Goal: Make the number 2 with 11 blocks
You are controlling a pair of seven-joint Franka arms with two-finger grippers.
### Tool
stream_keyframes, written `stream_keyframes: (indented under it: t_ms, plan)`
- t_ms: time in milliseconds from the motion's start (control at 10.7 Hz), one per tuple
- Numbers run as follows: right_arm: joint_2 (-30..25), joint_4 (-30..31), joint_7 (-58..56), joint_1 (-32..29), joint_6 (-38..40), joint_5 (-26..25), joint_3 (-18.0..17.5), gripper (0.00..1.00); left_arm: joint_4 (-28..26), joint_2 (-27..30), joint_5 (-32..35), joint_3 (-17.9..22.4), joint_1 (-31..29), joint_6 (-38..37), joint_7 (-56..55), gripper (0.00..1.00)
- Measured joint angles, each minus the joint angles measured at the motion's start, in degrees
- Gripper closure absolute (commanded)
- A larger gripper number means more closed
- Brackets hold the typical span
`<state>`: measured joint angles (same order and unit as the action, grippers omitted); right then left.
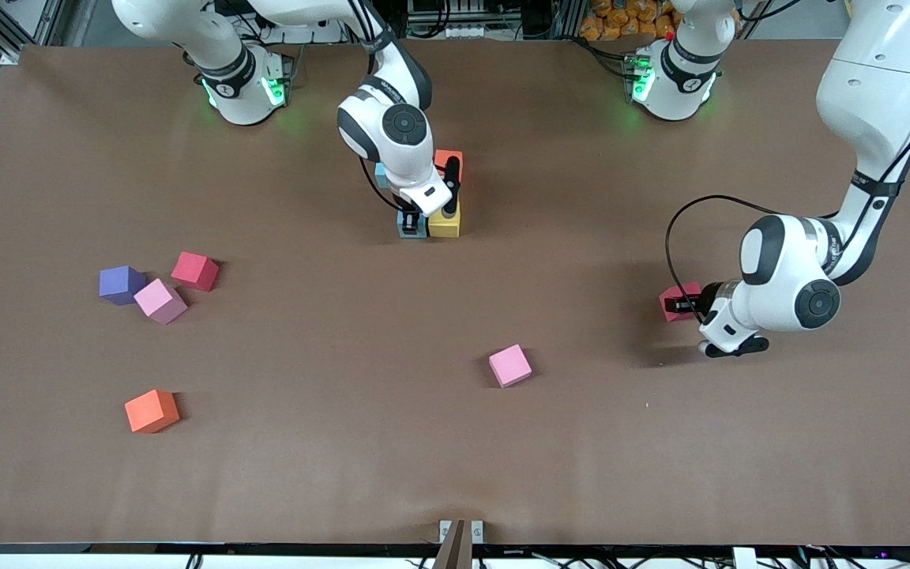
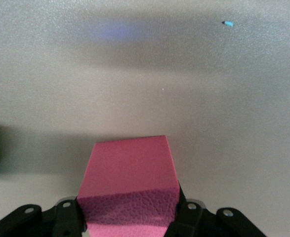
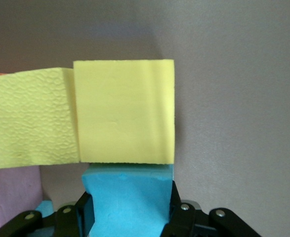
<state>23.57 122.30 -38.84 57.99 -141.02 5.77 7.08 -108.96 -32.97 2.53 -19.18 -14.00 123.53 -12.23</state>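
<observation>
My right gripper is shut on a blue block set down beside a yellow block in a cluster at mid-table. An orange block and a second blue block lie farther from the front camera; the arm hides the rest. In the right wrist view the gripper clamps the blue block, which touches two yellow blocks; a pink one is beside them. My left gripper is shut on a red block low at the table toward the left arm's end. It also shows in the left wrist view, shut on that block.
Loose cubes toward the right arm's end: a purple cube, a pink block, a red block and an orange block nearer the front camera. Another pink block lies nearer the front camera than the cluster.
</observation>
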Motion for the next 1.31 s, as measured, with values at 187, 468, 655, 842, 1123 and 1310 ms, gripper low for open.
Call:
stream_keyframes:
  t_ms: [187,468,655,842,1123,1310]
  plan:
    - [-0.1,0.1,0.2,0.0,0.0,1.0,-0.5,0.62,0.0,0.0,0.0,0.0,0.0,0.0,0.0,1.00]
    - [-0.1,0.2,0.3,0.0,0.0,1.4,-0.8,0.62,0.0,0.0,0.0,0.0,0.0,0.0,0.0,1.00]
    - [-0.1,0.2,0.3,0.0,0.0,1.6,-0.8,0.62,0.0,0.0,0.0,0.0,0.0,0.0,0.0,1.00]
    - [-0.1,0.1,0.3,0.0,0.0,1.7,-0.8,0.62,0.0,0.0,0.0,0.0,0.0,0.0,0.0,1.00]
    - [-0.1,0.1,0.3,0.0,-0.1,1.8,-0.9,0.63,0.6,0.0,0.0,0.0,0.0,-0.1,0.0,1.00]
    - [-0.1,0.1,0.3,0.0,-0.1,1.8,-0.9,0.63,2.6,0.3,0.0,-0.2,0.1,-2.6,0.0,1.00]
